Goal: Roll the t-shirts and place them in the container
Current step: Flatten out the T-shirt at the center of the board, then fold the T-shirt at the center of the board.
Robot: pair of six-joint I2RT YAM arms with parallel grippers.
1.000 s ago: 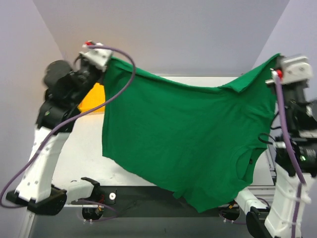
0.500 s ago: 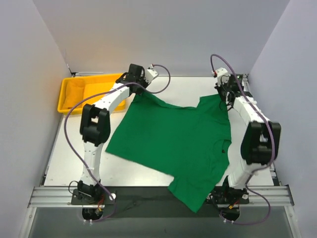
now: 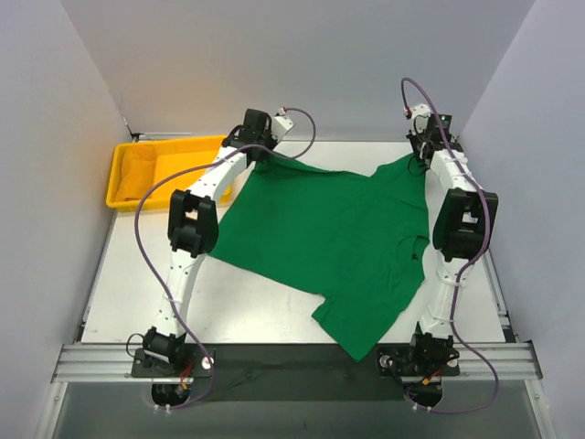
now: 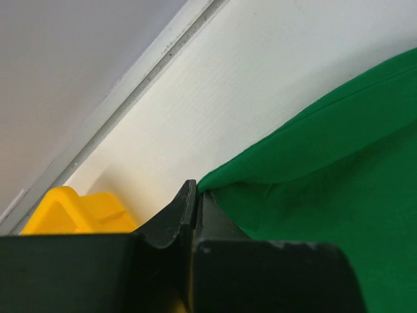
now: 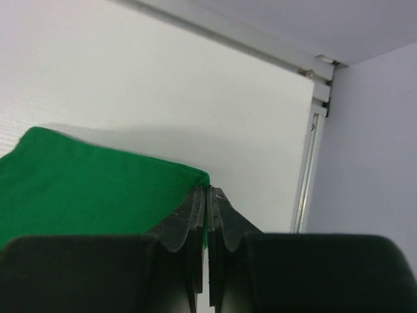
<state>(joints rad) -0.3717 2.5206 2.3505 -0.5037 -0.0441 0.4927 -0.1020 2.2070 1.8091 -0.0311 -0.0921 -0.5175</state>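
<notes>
A plain green t-shirt point(image 3: 334, 242) lies spread across the white table, its far edge stretched between both arms and one sleeve trailing off the near edge. My left gripper point(image 3: 263, 154) is shut on the shirt's far-left corner; the left wrist view shows that gripper point(image 4: 197, 189) pinching the green cloth point(image 4: 326, 169) at its tip. At the far right, my right gripper point(image 3: 422, 157) is shut on the other corner. In the right wrist view the gripper point(image 5: 207, 190) clamps the fabric's point(image 5: 85, 189) corner just above the table.
A yellow plastic tray point(image 3: 128, 169) sits at the far left of the table, close to the left of the left gripper, and shows as a yellow corner point(image 4: 71, 208) in the left wrist view. Purple-grey walls enclose the table on three sides. A metal rail point(image 3: 292, 355) runs along the near edge.
Both arms have swung from high near the camera down to the table's far side, carrying the shirt. It now lies spread flat instead of hanging, pulled a little farther back than half a second ago.
</notes>
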